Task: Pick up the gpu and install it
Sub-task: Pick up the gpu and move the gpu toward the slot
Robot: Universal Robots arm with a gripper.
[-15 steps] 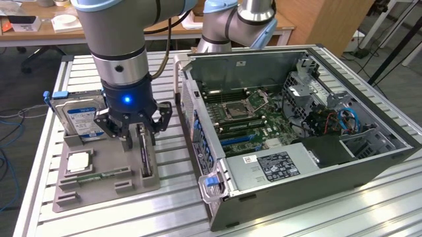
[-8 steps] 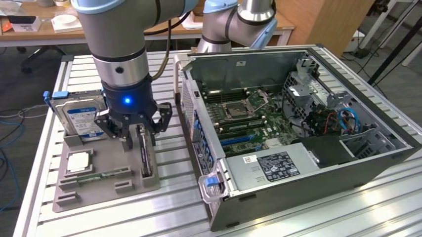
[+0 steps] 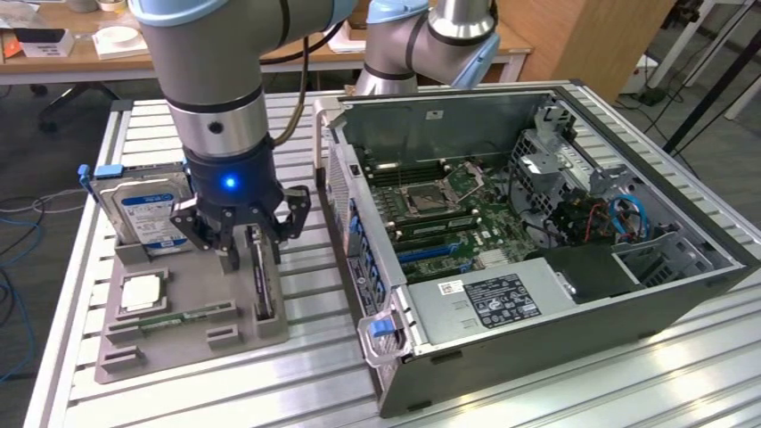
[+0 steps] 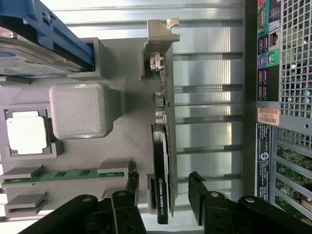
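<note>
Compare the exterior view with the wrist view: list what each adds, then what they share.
Exterior view adds: the arm, and inside the open case the motherboard.
Wrist view adds: on the gpu, its metal bracket and printed edge label, plus the case's rear ports.
Both: the gpu standing on edge in the grey tray, the open fingers either side of it with gaps, and the hard drive, CPU and memory stick.

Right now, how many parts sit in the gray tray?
4. Hard drive at the tray's far end; processor in front of it; memory stick nearer still; gpu on edge at the exterior view's right, inside the open tool. The arm may hide more.
</note>
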